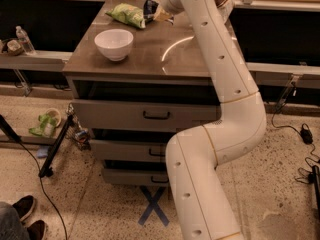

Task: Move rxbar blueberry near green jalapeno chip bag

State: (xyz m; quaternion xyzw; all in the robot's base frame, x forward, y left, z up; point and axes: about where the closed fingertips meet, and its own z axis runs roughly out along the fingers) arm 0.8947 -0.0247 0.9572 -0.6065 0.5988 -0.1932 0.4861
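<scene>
Far left, white bowl [114, 43] on the cabinet top [150, 59], not involved. Behind it, at the back edge, the green jalapeno chip bag [127, 14]. Just right of the bag's end is my gripper [148, 9], low over the top, dark vs. dark bkgd, so can't tell if it's open or clamped. The rxbar blueberry: can't pick it out separately; prob. in or under the gripper, i.e. right beside the bag. Tan chip bag [163, 17] peeks out by my arm. My read: nearly done. Left = release & back off.
</scene>
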